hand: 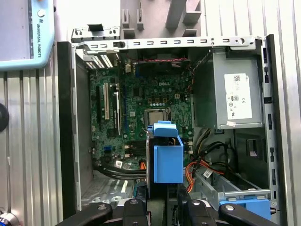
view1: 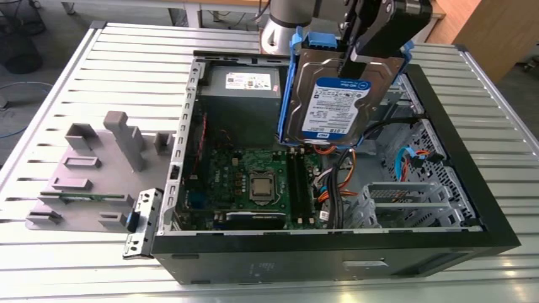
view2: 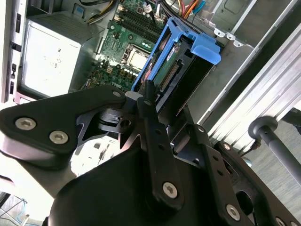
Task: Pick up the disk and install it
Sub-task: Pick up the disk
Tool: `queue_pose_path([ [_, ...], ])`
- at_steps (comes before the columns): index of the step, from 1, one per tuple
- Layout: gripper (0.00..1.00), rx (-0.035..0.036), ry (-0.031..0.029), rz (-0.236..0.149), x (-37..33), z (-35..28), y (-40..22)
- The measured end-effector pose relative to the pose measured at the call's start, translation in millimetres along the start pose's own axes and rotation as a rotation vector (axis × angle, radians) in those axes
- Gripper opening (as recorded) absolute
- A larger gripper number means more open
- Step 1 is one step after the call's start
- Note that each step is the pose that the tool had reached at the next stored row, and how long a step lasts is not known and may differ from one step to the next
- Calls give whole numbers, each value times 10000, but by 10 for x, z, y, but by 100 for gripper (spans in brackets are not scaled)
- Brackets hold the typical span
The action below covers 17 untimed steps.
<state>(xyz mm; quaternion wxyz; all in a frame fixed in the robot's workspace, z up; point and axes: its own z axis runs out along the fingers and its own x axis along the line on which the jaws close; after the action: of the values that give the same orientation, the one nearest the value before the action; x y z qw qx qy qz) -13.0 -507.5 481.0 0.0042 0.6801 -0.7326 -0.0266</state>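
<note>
Exterior view: gripper [view1: 352, 60] comes down from the top of frame, clamped on the upper end of the disk [view1: 335, 104]. Jaws are closed on the two flat faces, and the front finger overlaps the top of the label. Disk hangs on end, the label face toward the camera, with blue carrier rails down both long edges and a blue tab at the top. It sits in the air over the open computer case [view1: 337, 262], lower end above the motherboard [view1: 244, 173] edge and the cable bundle [view1: 337, 183]. No contact with the case is visible.

In the second wrist view a black finger [view2: 149, 110] presses along one face of the disk, with the blue rail and tab beyond it and the board far below. First wrist view shows the disk end-on as a blue block over the board, just beside the CPU socket [hand: 157, 117].

Case lies on its side, open face up. The power supply [view1: 240, 85] is at the far end and the grey drive cage [view1: 404, 202] is toward the exterior view's right. The case rests on a slatted metal table [view1: 84, 265]. A grey fixture block [view1: 84, 177] stands on the table to the exterior view's left, apart from the case.
</note>
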Motion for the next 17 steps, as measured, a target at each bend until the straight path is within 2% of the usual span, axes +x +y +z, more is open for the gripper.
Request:
queue_pose_path([
  [9, 35, 0, 1, -1, 4, 0, -1],
  [17, 35, 2, 26, -1, 70, -3, -6],
])
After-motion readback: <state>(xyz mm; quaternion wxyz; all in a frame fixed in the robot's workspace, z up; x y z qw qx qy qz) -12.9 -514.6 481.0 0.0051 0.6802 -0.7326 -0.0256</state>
